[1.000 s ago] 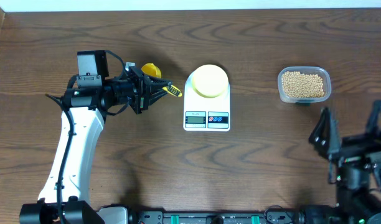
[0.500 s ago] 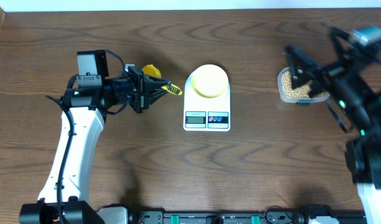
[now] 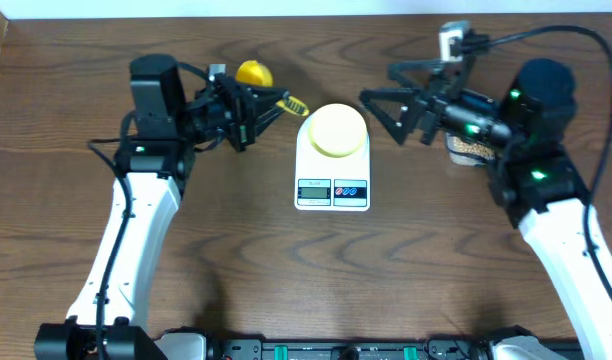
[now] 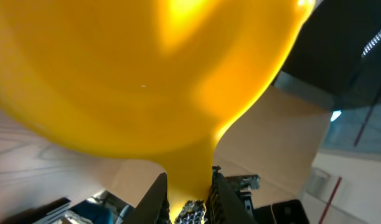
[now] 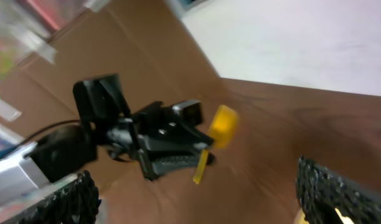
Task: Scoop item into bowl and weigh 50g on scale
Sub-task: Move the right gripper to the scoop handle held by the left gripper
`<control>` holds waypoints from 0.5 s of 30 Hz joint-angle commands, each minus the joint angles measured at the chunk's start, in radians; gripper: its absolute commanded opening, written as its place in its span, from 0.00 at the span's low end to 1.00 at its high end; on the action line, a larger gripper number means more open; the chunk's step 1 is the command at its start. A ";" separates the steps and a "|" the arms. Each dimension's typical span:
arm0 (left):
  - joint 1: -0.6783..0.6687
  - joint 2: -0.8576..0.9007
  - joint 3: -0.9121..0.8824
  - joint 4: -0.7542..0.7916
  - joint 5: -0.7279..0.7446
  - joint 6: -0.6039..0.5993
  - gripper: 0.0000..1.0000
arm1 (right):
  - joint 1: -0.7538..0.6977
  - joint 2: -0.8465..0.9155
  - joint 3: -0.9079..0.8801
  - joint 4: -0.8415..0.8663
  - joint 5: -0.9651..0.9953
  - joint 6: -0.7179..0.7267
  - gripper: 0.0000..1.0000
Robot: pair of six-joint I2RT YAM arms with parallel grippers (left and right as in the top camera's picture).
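Observation:
The pale yellow bowl (image 3: 336, 130) sits on the white scale (image 3: 332, 190) at mid table. My left gripper (image 3: 254, 102) is shut on the handle of the bright yellow scoop (image 3: 254, 72), held up left of the scale. In the left wrist view the scoop (image 4: 147, 74) fills the frame, with its handle between the fingers (image 4: 187, 193). My right gripper (image 3: 384, 100) is wide open and empty, just right of the bowl. The right arm hides most of the clear tub of beans (image 3: 468, 148). The right wrist view (image 5: 200, 202) shows the scoop (image 5: 225, 124) across the table.
The scale's display and buttons (image 3: 332, 188) face the table's front. A black rail (image 3: 336, 350) runs along the front edge. The table's far edge (image 3: 306, 14) meets a white surface. Both arms reach in over the scale's two sides.
My right arm swung up from the front right corner, over the tub, to beside the bowl. My left arm moved the scoop farther back and slightly right.

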 commanded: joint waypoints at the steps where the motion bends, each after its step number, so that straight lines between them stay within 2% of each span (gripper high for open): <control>1: -0.034 -0.008 -0.002 0.039 -0.057 -0.077 0.08 | 0.037 0.029 0.018 0.027 0.028 0.161 0.99; 6: -0.084 -0.008 -0.002 0.110 -0.104 -0.121 0.08 | 0.067 0.063 0.018 -0.002 0.150 0.303 0.99; 15: -0.141 -0.008 -0.002 0.188 -0.163 -0.139 0.08 | 0.106 0.085 0.018 -0.044 0.151 0.303 0.99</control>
